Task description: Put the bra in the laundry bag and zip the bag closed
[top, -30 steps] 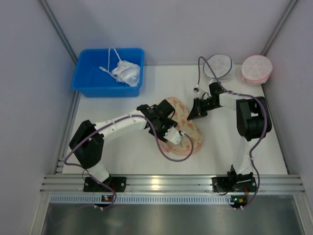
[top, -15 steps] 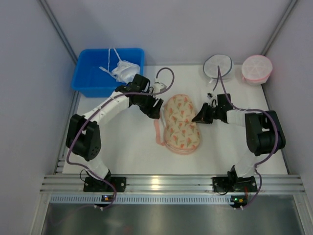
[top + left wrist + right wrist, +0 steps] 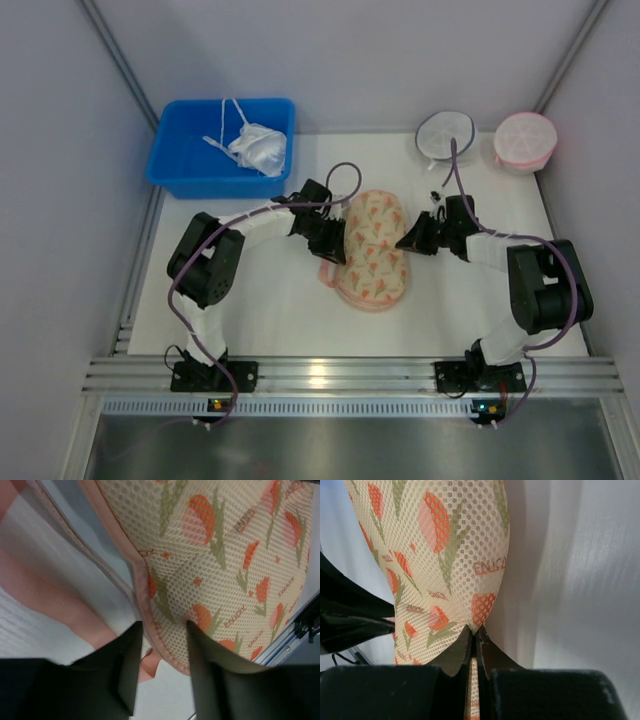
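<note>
with the bag (image 3: 369, 250) lying shut mid-worktop and the bra unseen, we pinch its edge in our right gripper (image 3: 473, 632), left gripper (image 3: 164, 630) open astride the rim, zipping next.

Overhead view faces down; both wrist views closely share the laundry bag (image 3: 371, 249).

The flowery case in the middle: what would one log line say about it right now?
laundry bag: lid down, left rim gaping | left end effector: open, straddling rim | right end effector: pinching right edge | bra: not visible
</note>
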